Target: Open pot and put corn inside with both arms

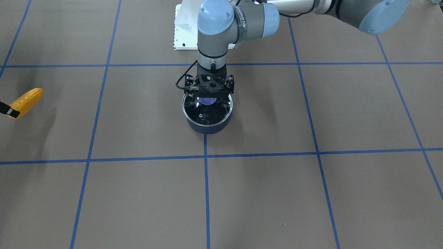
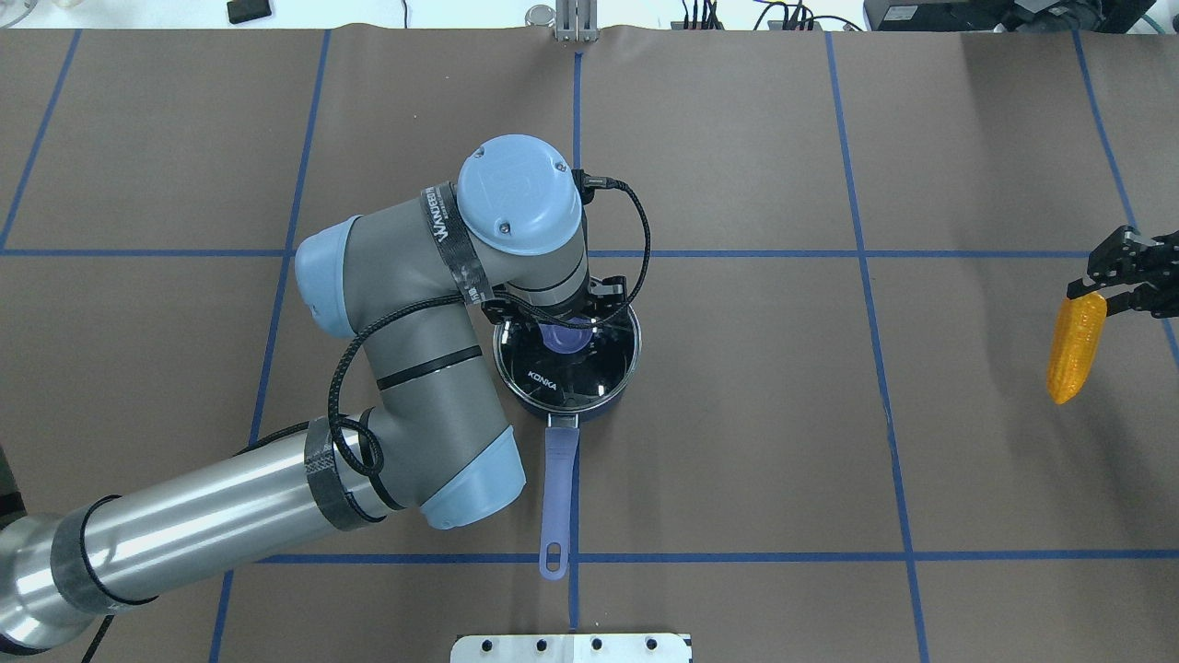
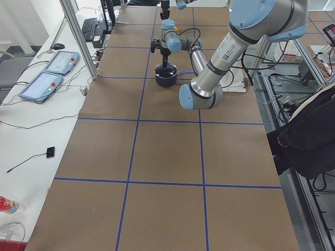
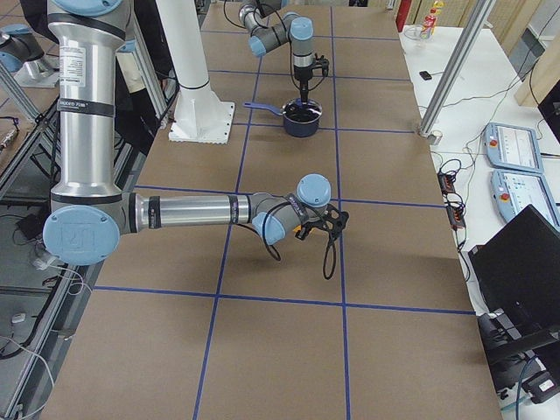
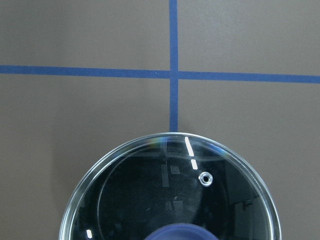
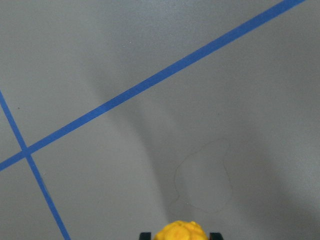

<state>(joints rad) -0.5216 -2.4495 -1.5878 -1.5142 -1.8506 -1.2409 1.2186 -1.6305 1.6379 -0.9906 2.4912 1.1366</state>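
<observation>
The dark navy pot (image 1: 207, 128) stands at the table's middle with its lavender-blue handle (image 2: 557, 497) pointing toward the robot. The glass lid (image 1: 207, 112) lies on it, also in the left wrist view (image 5: 170, 190). My left gripper (image 1: 207, 98) points straight down over the lid. Its jaws look open on either side of the purple knob (image 1: 207, 101). My right gripper (image 2: 1091, 293) is far out to the robot's right. It is shut on one end of the yellow-orange corn (image 2: 1076, 345) and holds it above the table. The corn tip shows in the right wrist view (image 6: 179, 231).
The brown table cover carries a grid of blue tape lines (image 2: 866, 253). A white mounting plate (image 1: 183, 34) sits at the robot's base. The left arm's wrist (image 2: 405, 387) hangs over the table just left of the pot. Monitors and cables lie past the far edge.
</observation>
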